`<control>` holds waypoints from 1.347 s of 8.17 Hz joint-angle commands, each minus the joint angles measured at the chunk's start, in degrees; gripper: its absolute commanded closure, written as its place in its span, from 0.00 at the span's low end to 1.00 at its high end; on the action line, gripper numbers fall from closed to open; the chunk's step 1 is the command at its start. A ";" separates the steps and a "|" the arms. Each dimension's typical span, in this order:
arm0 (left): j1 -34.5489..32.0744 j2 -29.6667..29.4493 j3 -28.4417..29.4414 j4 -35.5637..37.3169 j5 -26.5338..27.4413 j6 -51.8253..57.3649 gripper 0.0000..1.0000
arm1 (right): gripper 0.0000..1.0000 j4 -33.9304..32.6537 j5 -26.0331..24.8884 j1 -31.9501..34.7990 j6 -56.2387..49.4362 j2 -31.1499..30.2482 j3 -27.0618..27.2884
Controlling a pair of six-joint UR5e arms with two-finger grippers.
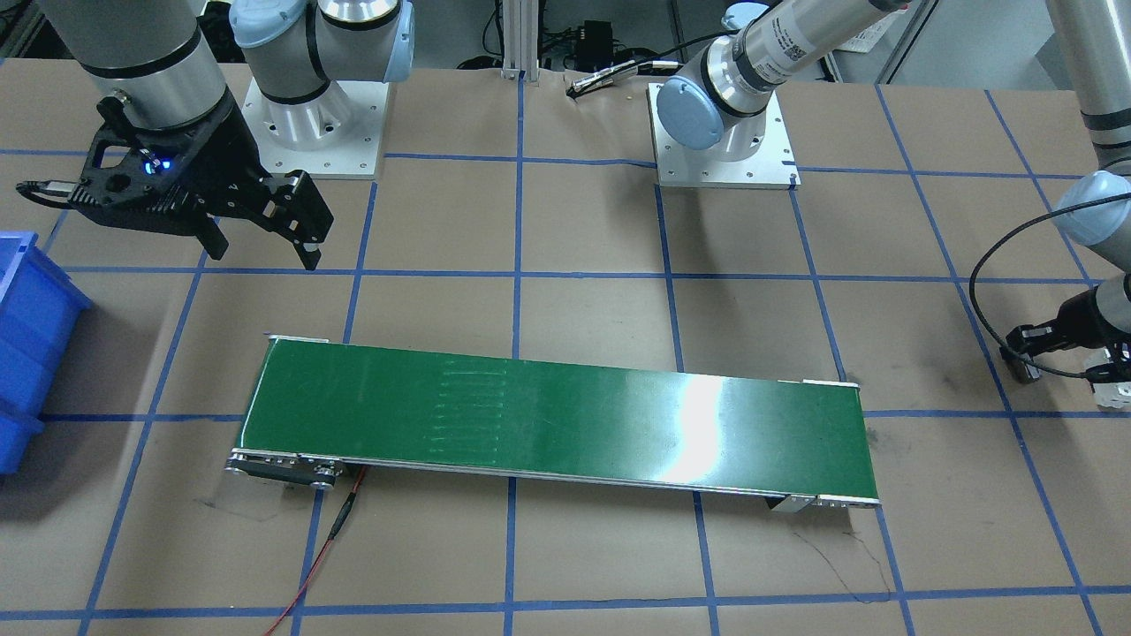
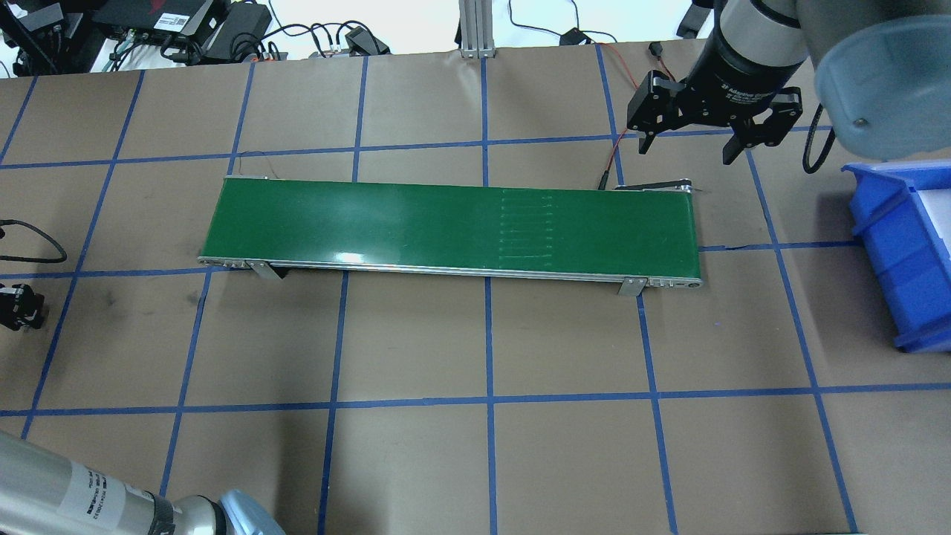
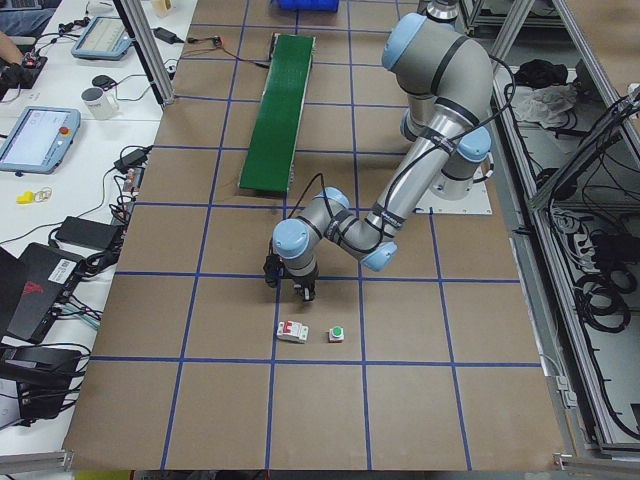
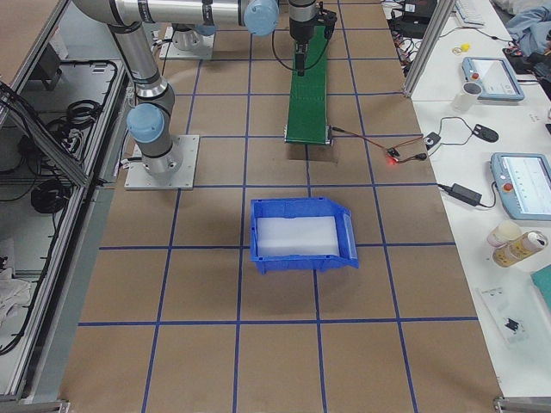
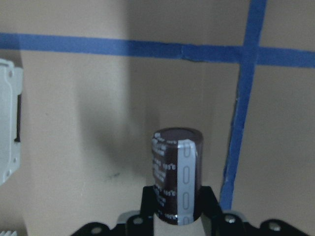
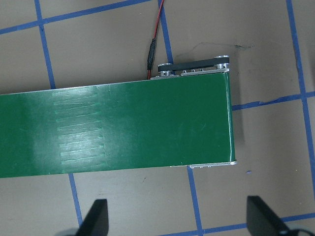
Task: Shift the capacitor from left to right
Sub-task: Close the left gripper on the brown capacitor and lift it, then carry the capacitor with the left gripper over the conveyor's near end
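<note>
Capacitor (image 5: 176, 177) is near switch (image 5: 9, 123), beyond conveyor's (image 2: 453, 227) left end

Base of capacitor (image 5: 176, 172) hidden between fingers of left gripper (image 5: 176, 209); its print blurred, unreadable. White switch (image 5: 8, 123) cut off at 9 o'clock, wrist view. Blue bin (image 2: 880, 245) cropped at 3 o'clock overhead. Only fingertips of right gripper (image 6: 177, 212) show, 6 o'clock.
</note>
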 commanded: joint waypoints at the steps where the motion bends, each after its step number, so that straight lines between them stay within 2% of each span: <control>1: -0.86 5.44 0.22 -3.00 0.03 2.28 1.00 | 0.00 0.00 -0.65 0.00 0.00 0.00 0.00; 2: -2.34 8.43 0.30 -4.58 -0.24 3.16 1.00 | 0.00 -0.09 -0.65 0.00 0.00 0.00 0.00; 4: -12.06 13.28 0.57 -9.22 -2.60 2.91 1.00 | 0.00 -0.09 -0.65 0.00 0.00 -0.09 0.00; 5: -16.55 14.51 0.57 -10.04 -5.66 2.47 1.00 | 0.00 0.00 -0.22 0.00 0.00 -0.09 0.00; 7: -23.94 14.70 0.57 -9.61 -6.39 2.20 1.00 | 0.00 0.00 -0.04 0.00 -0.18 0.00 0.00; 8: -26.33 14.35 0.66 -9.35 -9.70 2.55 1.00 | 0.00 0.00 -0.04 0.00 -0.09 0.00 0.00; 9: -27.39 13.57 0.66 -9.26 -14.95 2.21 1.00 | 0.00 0.00 -0.21 0.00 -0.44 0.00 -0.09; 11: -27.49 11.11 0.57 -8.56 -15.27 -0.85 1.00 | 0.00 0.00 -0.21 0.00 -0.18 -0.09 0.00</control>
